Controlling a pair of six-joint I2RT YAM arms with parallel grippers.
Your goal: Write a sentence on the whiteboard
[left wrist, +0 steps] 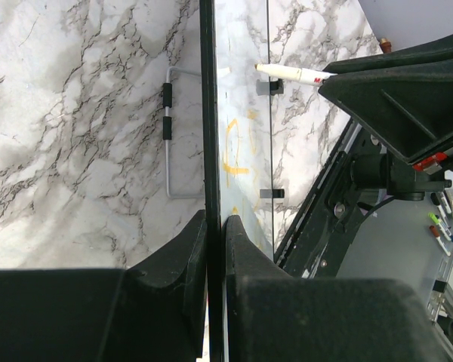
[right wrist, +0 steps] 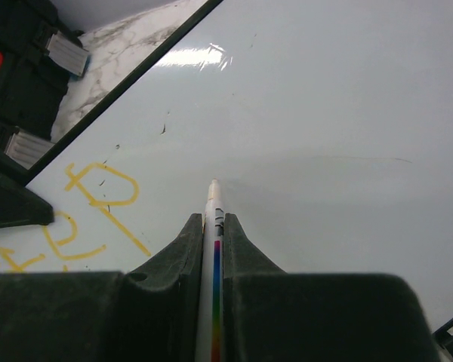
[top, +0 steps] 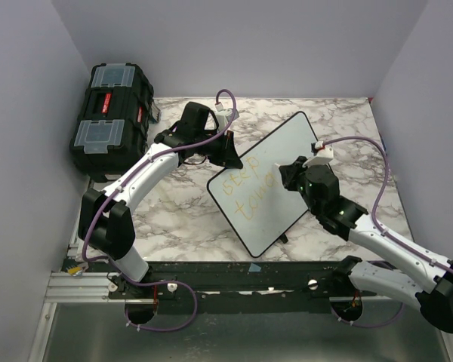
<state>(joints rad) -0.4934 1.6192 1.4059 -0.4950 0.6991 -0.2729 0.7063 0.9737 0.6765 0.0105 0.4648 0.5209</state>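
Top external view: the sentence (top: 248, 192) is noted as yellow-orange handwriting on the lower left part of the board (top: 287, 147). Two lines are legible, "STEP" over "towa"; the end of the lower line is covered by the right gripper (top: 296, 175). The board is seen tilted on the table (top: 181, 215), with its upper left rim taken by the left gripper (top: 230, 154).

Left wrist view: the board's black rim is seen running straight out from between the jaws, which are closed narrow on it. Yellow strokes of the sentence are noted ahead of the jaws and slightly right. A wire stand (left wrist: 168, 136) is seen ahead and left, on the board's back.

Right wrist view: a white marker (right wrist: 214, 197) is held between the jaws, which are drawn narrow around it. Its tip is recorded just ahead of the jaws at the board's surface; contact cannot be told. The letters "EP" are seen left of the jaws. A black toolbox (top: 109, 117) is noted far left, beyond the board's rim and well apart from it.
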